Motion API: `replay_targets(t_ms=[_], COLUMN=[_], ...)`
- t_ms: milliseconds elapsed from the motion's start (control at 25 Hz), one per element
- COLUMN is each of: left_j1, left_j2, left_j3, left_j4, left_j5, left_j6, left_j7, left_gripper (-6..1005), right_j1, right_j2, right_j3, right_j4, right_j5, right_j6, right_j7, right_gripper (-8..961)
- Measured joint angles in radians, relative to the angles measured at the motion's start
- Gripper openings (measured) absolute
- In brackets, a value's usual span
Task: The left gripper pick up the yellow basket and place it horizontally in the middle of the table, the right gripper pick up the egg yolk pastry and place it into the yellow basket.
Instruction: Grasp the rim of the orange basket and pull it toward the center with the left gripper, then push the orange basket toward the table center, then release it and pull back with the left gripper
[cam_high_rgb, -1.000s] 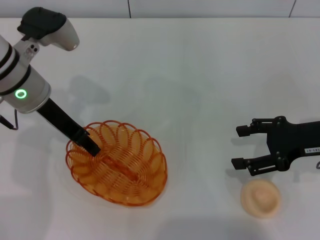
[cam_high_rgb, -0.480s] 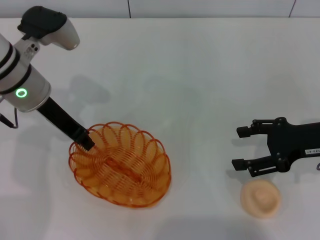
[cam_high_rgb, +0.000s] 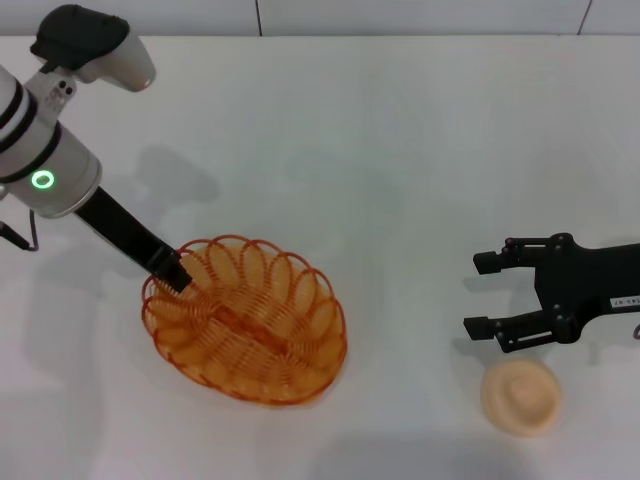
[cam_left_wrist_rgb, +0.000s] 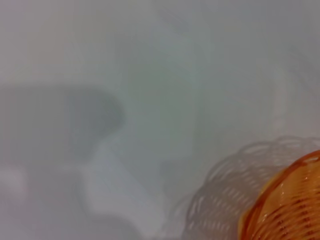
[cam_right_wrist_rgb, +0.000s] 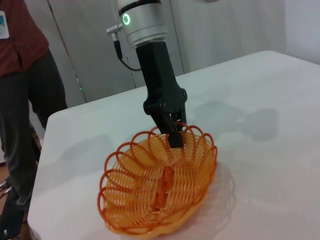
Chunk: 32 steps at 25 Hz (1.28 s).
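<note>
In the head view, the left gripper (cam_high_rgb: 172, 273) clamps the rim of the yellow basket (cam_high_rgb: 246, 320) on the table (cam_high_rgb: 400, 150); the right gripper (cam_high_rgb: 488, 294), jaws wide, hovers beside the egg yolk pastry (cam_high_rgb: 520, 396). In the right wrist view, the basket (cam_right_wrist_rgb: 160, 185) still rests on the table.

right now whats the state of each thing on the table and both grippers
left gripper: jaws shut on the yellow basket's rim
yellow basket: upright, empty, lying at a slant
right gripper: jaws open, holding nothing, beside the pastry
egg yolk pastry: on the table, untouched, outside the basket
</note>
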Motion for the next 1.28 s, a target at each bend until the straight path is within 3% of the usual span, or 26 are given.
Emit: replay_targets(t_ms=[800, 1080, 1280], left_j1=[-0.007, -0.001, 0.000], left_j2=[0.000, -0.006, 0.001], left_j3=[-0.006, -0.098, -0.103], left_j4=[0.001, -0.011, -0.052], left_j5=[-0.152, -0.206, -0.202], left_j6=[-0.091, -0.103, -0.119], left_j7=[-0.201, -0.248, -0.299], left_gripper=[85, 85, 85], right_j1=[-0.002, -0.001, -0.002], right_j2=[-0.003, -0.004, -0.005], right_j3=[0.001, 0.016, 0.018], right_j4=[-0.007, -0.007, -0.008], right_j5=[0.014, 0.014, 0.014], right_j6=[-0.002, -0.020, -0.031], right_j7=[0.000, 0.000, -0.002], right_gripper=[826, 825, 824])
